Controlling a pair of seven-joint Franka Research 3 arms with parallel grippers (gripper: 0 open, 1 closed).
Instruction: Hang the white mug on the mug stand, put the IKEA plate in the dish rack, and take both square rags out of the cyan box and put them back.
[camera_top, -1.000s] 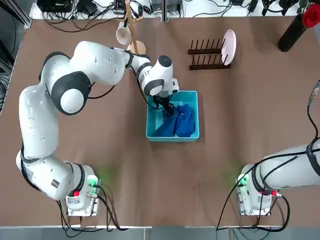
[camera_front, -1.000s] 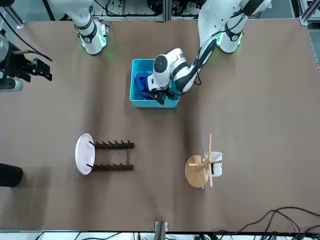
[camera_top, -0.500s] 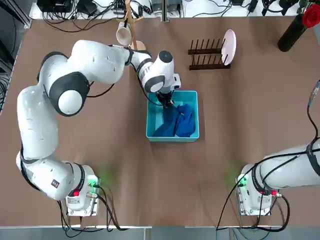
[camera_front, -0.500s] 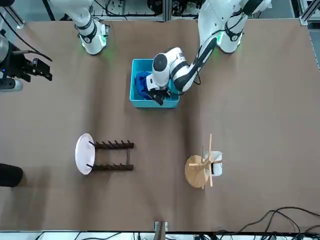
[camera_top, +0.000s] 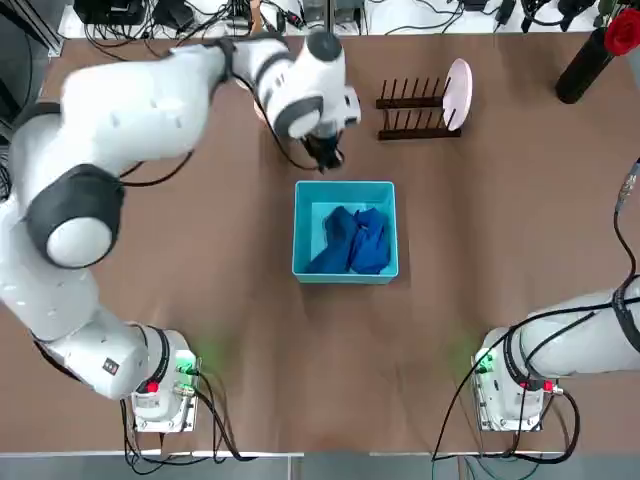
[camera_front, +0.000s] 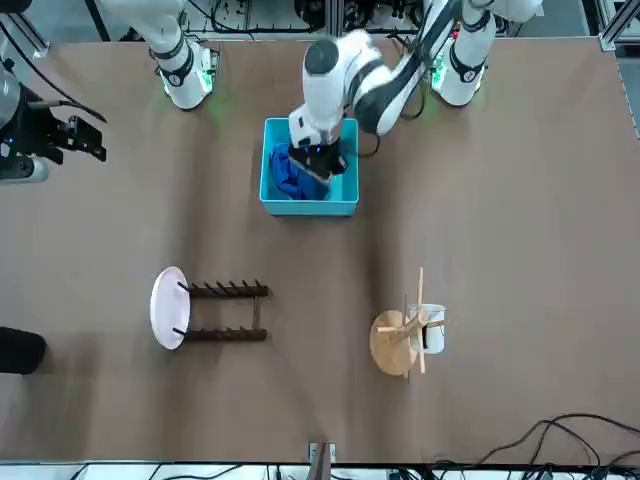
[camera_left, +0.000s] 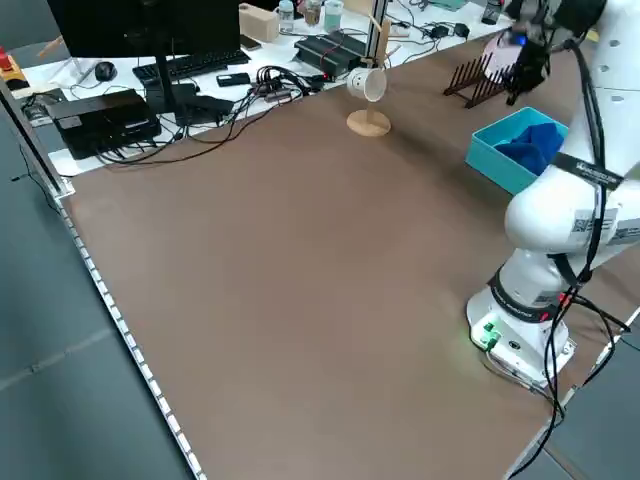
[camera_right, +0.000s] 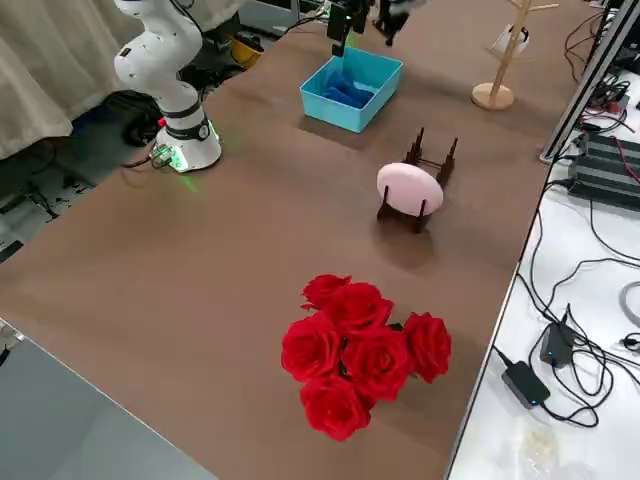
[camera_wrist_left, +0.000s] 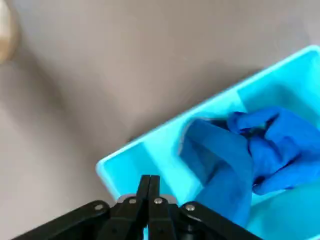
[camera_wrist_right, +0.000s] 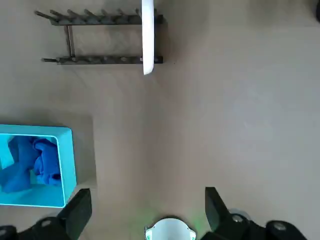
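My left gripper (camera_top: 325, 155) hangs shut and empty high above the far edge of the cyan box (camera_top: 300, 232); in the left wrist view its fingertips (camera_wrist_left: 149, 184) are pressed together with nothing between them. Both dark-blue square rags (camera_top: 356, 240) lie crumpled inside the box (camera_wrist_left: 150, 145). The white mug (camera_front: 431, 330) hangs on the mug stand (camera_front: 404, 338). On edge at one end of the dish rack (camera_top: 415, 110) stands the IKEA plate (camera_top: 458, 90). My right gripper (camera_wrist_right: 147, 212) is open, parked off to the right side of the table.
Red roses (camera_right: 360, 350) in a dark vase (camera_top: 585, 65) stand at the far right corner. Cables and electronics line the far table edge. Bare brown tabletop surrounds the box on every side.
My left gripper shut inside the cyan box, then rose up and back toward the far side with nothing in it. The rags stayed in the box. The right arm has not moved.
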